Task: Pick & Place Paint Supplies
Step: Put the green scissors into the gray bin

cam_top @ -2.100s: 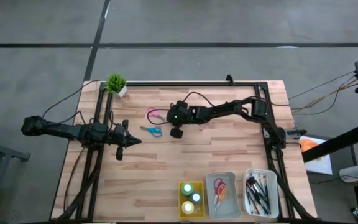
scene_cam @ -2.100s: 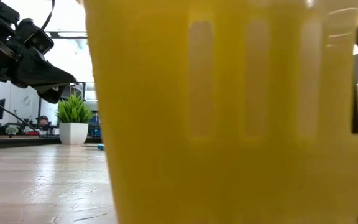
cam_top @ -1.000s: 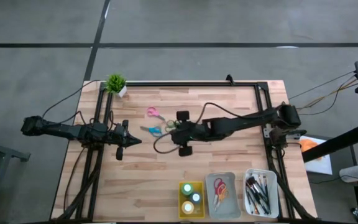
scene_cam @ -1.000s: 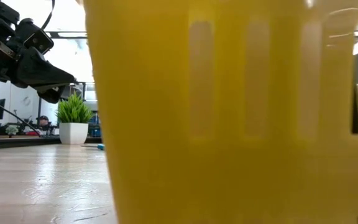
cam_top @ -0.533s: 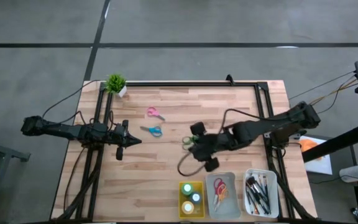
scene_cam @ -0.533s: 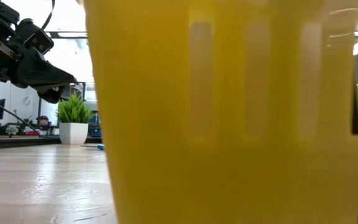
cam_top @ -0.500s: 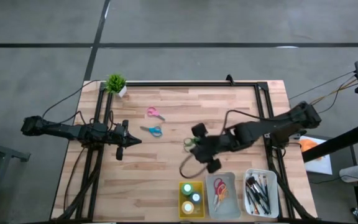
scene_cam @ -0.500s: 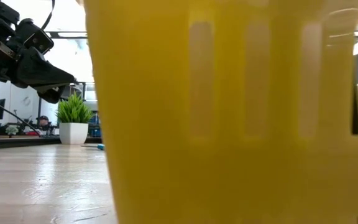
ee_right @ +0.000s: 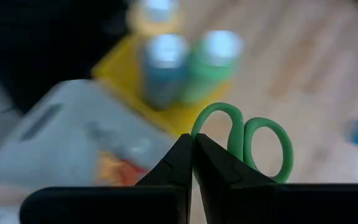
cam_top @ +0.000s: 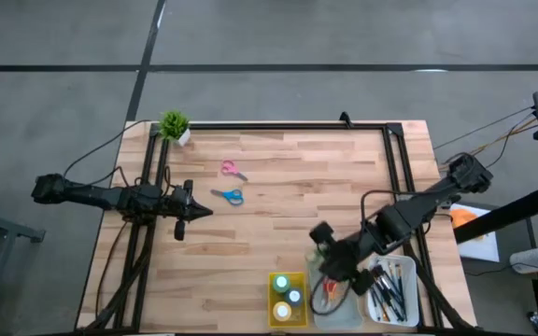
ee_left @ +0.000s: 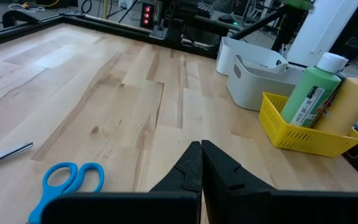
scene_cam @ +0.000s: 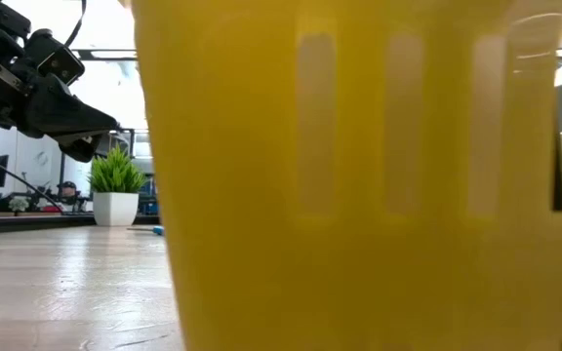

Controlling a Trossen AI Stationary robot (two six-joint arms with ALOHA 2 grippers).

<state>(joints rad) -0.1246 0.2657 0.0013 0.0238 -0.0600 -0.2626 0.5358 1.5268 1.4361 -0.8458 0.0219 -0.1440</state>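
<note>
The right gripper (ee_right: 192, 152), jaws clamped on green scissors (ee_right: 244, 140), hangs probably over the grey tray (cam_top: 346, 315) for dropping; left gripper (ee_left: 201, 163) waits, jaws closed empty.

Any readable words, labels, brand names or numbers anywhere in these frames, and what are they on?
No text can be read.
Green paint bottle in the yellow tray: it carries a white label with dark print, too small and blurred to read.
Nothing else shows any lettering.
</note>
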